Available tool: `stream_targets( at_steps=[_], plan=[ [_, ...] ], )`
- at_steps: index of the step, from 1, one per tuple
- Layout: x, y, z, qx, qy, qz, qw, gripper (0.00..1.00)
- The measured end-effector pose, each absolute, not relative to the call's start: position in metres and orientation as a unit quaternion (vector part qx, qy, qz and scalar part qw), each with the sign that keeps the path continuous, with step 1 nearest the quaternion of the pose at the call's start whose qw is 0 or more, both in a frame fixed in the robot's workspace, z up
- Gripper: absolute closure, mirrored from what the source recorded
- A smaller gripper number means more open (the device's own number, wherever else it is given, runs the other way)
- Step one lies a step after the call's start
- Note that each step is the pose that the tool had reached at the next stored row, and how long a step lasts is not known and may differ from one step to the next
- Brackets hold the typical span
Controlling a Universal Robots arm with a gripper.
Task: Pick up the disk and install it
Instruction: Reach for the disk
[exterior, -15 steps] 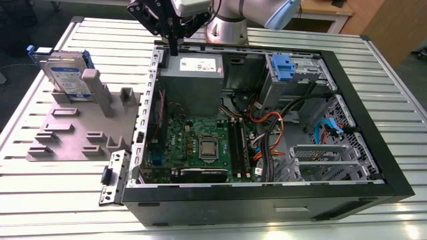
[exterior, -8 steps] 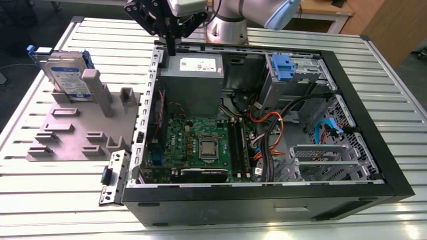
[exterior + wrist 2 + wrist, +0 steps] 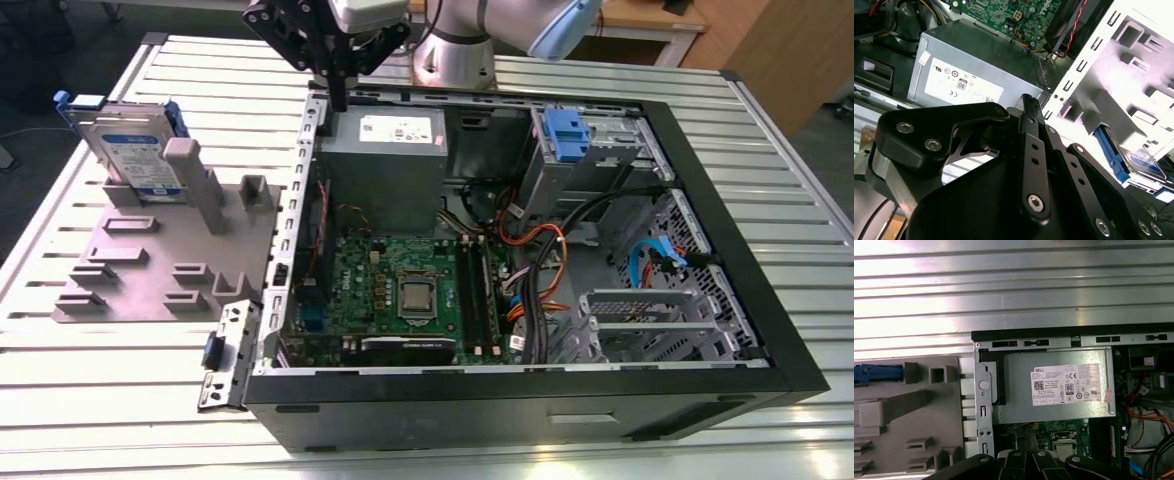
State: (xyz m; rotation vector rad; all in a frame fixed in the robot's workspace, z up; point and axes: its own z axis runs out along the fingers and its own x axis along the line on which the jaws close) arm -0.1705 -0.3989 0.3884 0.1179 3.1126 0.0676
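Blue-framed, the disk [image 3: 134, 150] stands on edge in a slot of the grey fixture [image 3: 147, 270] at the exterior view's left. Its long axis looks upright and its label faces the near side. Well apart from it, the gripper [image 3: 340, 100] hangs over the power supply [image 3: 384, 160] in the open computer case [image 3: 534, 400], fingers pressed together, holding nothing.

The disk [image 3: 134, 150] is silver-grey with a white-and-blue label and blue frame. The tabletop [image 3: 107, 400] is ribbed silver, the case [image 3: 534, 415] black, the motherboard [image 3: 400, 290] green, the power supply [image 3: 384, 165] grey, white-labelled.
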Motion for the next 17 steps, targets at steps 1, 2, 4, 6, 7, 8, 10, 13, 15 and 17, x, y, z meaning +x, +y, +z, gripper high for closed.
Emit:
stream_targets(
  at_steps=[1, 2, 4, 6, 7, 8, 10, 13, 15, 17],
  plan=[
    [-0.1707, -0.3989, 0.3884, 0.038, 0.999, 0.022, 0.013, 0.89],
    [-0.171, -0.3989, 0.3883, 0.038, 0.999, 0.022, 0.013, 0.89],
    [-0.1714, -0.3989, 0.3883, 0.038, 0.999, 0.022, 0.013, 0.89],
    [-0.1719, -0.3989, 0.3882, 0.038, 0.999, 0.022, 0.013, 0.89],
    [-0.1721, -0.3989, 0.3882, 0.038, 0.999, 0.022, 0.013, 0.89],
    [-0.1724, -0.3989, 0.3881, 0.038, 0.999, 0.022, 0.013, 0.89],
    [-0.1728, -0.3989, 0.388, 0.038, 0.999, 0.022, 0.013, 0.89],
    [-0.1733, -0.3989, 0.388, 0.038, 0.999, 0.022, 0.013, 0.89],
    [-0.1737, -0.3989, 0.3879, 0.038, 0.999, 0.022, 0.013, 0.89],
    [-0.174, -0.3989, 0.3878, 0.038, 0.999, 0.022, 0.013, 0.89]
  ],
)
